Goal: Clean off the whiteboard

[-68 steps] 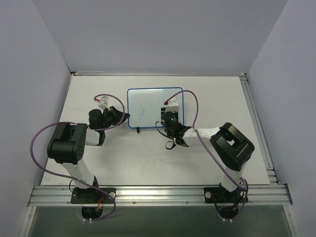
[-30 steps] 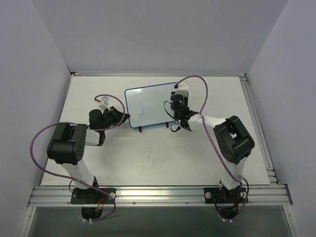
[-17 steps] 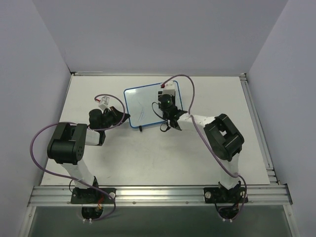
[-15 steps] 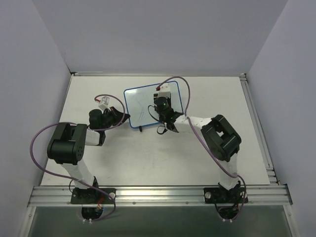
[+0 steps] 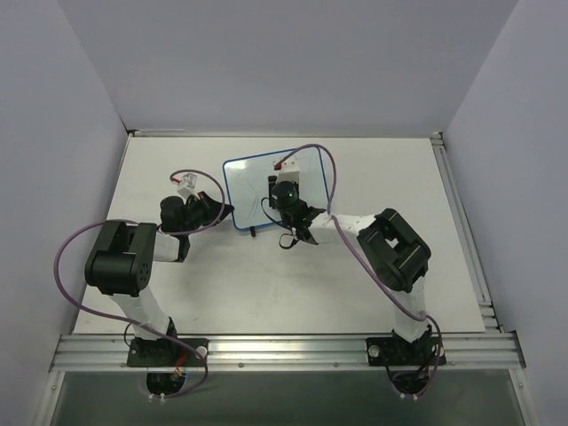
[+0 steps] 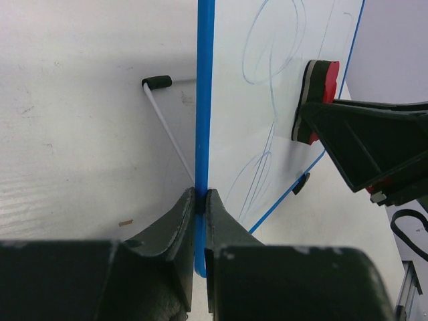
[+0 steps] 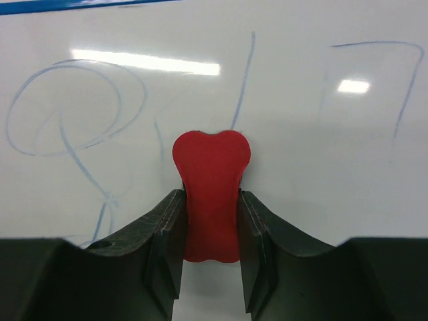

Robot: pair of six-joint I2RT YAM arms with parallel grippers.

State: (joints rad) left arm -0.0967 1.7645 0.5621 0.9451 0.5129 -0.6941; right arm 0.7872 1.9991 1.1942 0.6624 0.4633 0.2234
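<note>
While left gripper (image 6: 200,197) pinches whiteboard (image 6: 254,120) rim, right gripper (image 7: 211,200) clamps red eraser (image 7: 211,164), seemingly against whiteboard; wiping step in hand; next: sweep across blue scribbles (image 7: 73,100).

— Where is the whiteboard (image 5: 248,191)?
— On the table (image 5: 399,177), at 12 o'clock from the arm bases, slightly left of centre.
— The left gripper (image 6: 200,197)?
— At the board's 8 o'clock corner, with the rim between its fingers. A foot (image 5: 251,233) stands just beside it, on the 6 o'clock edge.
— The right gripper (image 7: 211,200)?
— Over the board's middle, its arm at 4 o'clock. The eraser (image 7: 211,194) sits between its fingers, touching the board's face.
</note>
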